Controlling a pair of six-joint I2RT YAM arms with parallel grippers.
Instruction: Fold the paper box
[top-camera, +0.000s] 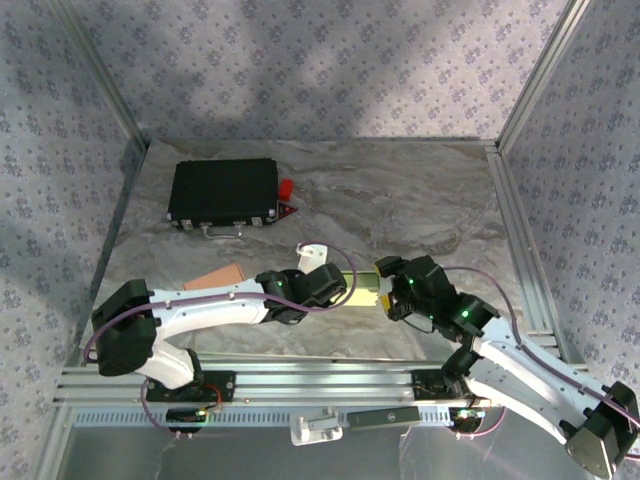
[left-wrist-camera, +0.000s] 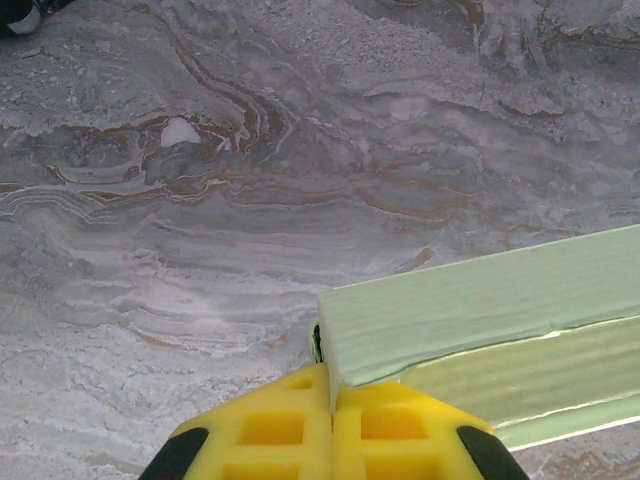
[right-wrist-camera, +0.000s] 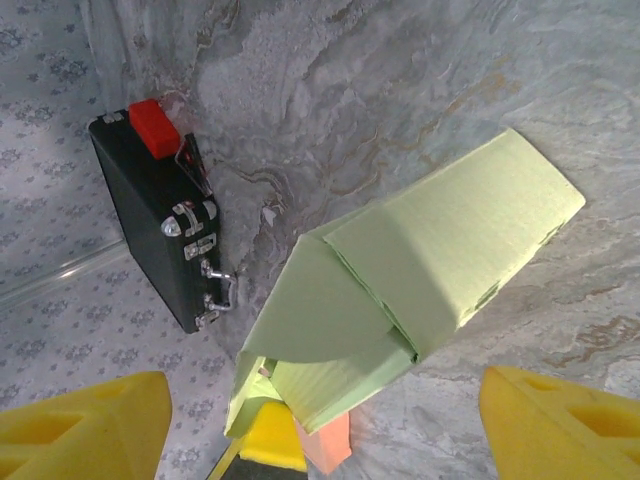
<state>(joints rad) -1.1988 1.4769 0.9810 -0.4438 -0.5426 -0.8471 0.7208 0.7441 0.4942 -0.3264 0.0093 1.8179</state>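
Yellow fingers (left-wrist-camera: 270, 430) of the left pincer (left-wrist-camera: 330, 400) sit at the bottom edge of the left wrist view. They are pressed together, with a corner of the pale green paper box (left-wrist-camera: 480, 310) caught in the seam between them. Finding: the left pincer is clamped on the paper box. The right pincer (top-camera: 393, 290) stands apart. Its fingers (right-wrist-camera: 85, 430) show in the lower left and lower right corners of the right wrist view, with the box ahead of the gap and neither finger touching it.

Location: the box is in the lower centre of the top view, between the two pincers, over the marbled surface (top-camera: 420, 200). Whether it rests on the surface or is held just clear cannot be told. In the right wrist view it runs from lower centre to upper right. One long panel is laid over the body, and a curved flap at the lower end hangs loose, untucked. A black case (top-camera: 222, 192) with a red tab (top-camera: 287, 187) lies well apart in the upper left, and a pink block (top-camera: 215, 277) lies near the left arm.

Assessment: folding is partly done, and the loose end flap appears to be the step in hand. Recommendation: hold the left grip firm so the box cannot slide or spin. Bring the right pincer onto the flap near its crease rather than its tip, then press along the crease line toward the body. Thin card will likely buckle if pushed off-line or too hard. Risk: the left fingers sit close to that flap, so the right approach needs room to avoid a clash
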